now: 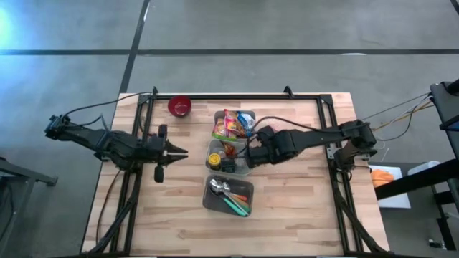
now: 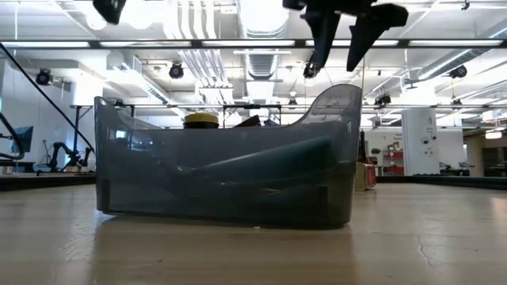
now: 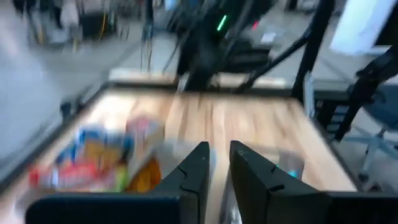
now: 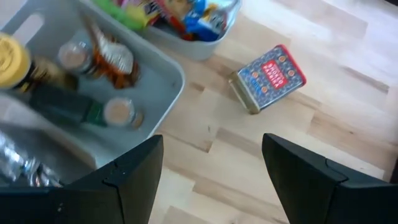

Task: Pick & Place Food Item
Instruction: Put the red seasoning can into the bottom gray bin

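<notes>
Wooden worktop [image 1: 287,208] carries three grey bins in a row. Right end effector [image 4: 211,168] hangs wide and empty over a small red-and-blue tin [image 4: 268,78] lying beside the snack bin. Best to centre over it before descending. Left end effector [image 3: 217,168] waits, narrow, at left.
</notes>
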